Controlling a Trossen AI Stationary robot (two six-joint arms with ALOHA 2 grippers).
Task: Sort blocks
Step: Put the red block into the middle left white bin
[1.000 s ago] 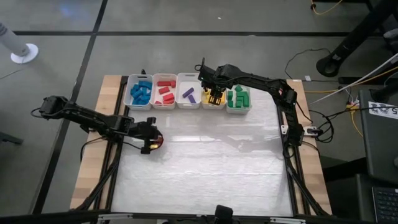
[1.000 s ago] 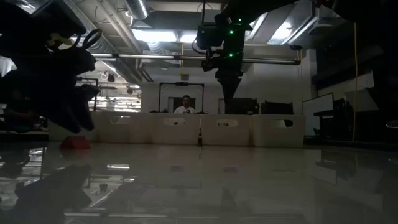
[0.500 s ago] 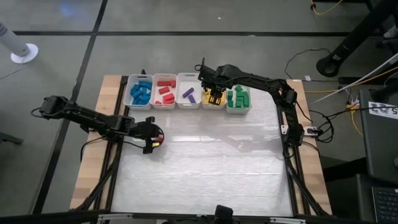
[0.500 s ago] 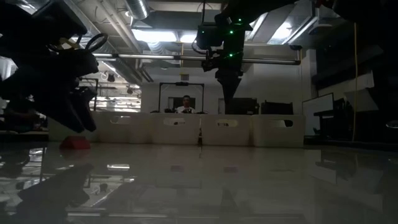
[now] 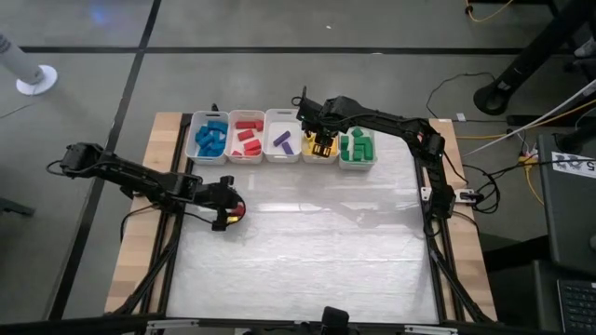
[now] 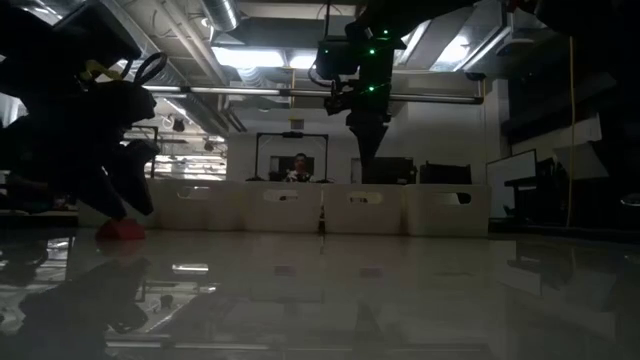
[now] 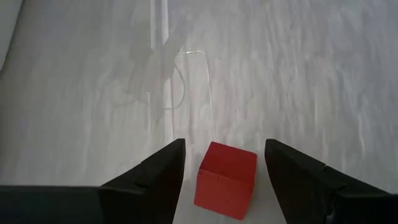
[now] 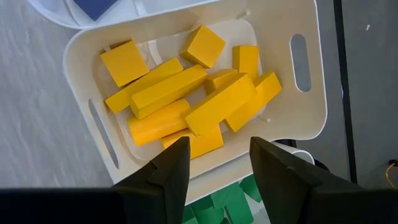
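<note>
A single red cube (image 7: 225, 179) rests flat on the white table, and it also appears in the high view as the red cube (image 5: 238, 211) and in the low view as the red cube (image 6: 120, 229). My left gripper (image 7: 224, 145) is open and low over the table, one finger standing on either side of the cube with a gap on both sides. My right gripper (image 8: 219, 142) is open and hovers above the yellow bin (image 8: 311, 124), which holds several yellow blocks (image 8: 186, 99). In the high view it is my right gripper (image 5: 322, 144).
Five white bins stand in a row along the table's far edge: blue blocks (image 5: 210, 137), red blocks (image 5: 246, 136), two purple blocks (image 5: 282, 140), yellow ones, green blocks (image 5: 357, 147). The white mat (image 5: 317, 251) lies nearer. A person (image 6: 299, 170) sits far behind the table.
My left gripper has opened wider, so its open fingers now stand around the red cube. The cube has stayed where it was.
</note>
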